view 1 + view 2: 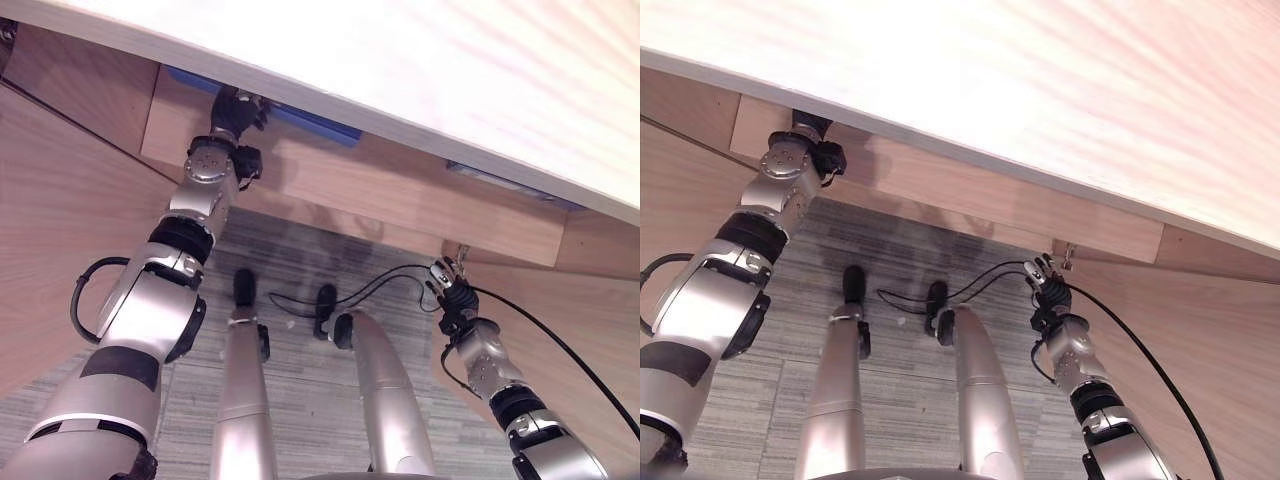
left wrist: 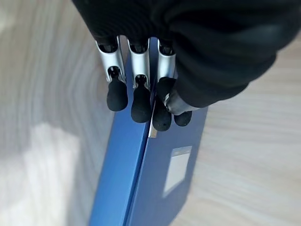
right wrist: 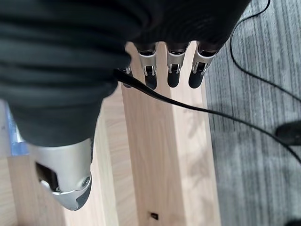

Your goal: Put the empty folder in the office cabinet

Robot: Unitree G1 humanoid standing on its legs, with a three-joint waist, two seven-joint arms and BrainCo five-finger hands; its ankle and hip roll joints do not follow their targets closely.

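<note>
A blue folder (image 1: 305, 118) with a white label lies on the wooden shelf inside the cabinet, mostly hidden under the pale top board (image 1: 400, 70). My left hand (image 1: 232, 112) reaches into that shelf from the left. Its fingers (image 2: 136, 96) lie over the folder (image 2: 155, 179) and the thumb presses from the other side, pinching it near the spine. My right hand (image 1: 455, 295) hangs low on the right beside the cabinet's lower wooden edge, with its fingers (image 3: 174, 70) relaxed and holding nothing.
A second blue item (image 1: 500, 182) shows further right on the same shelf under the top board. Wooden side panels (image 1: 60, 220) flank the opening on both sides. Below is grey carpet (image 1: 300, 370).
</note>
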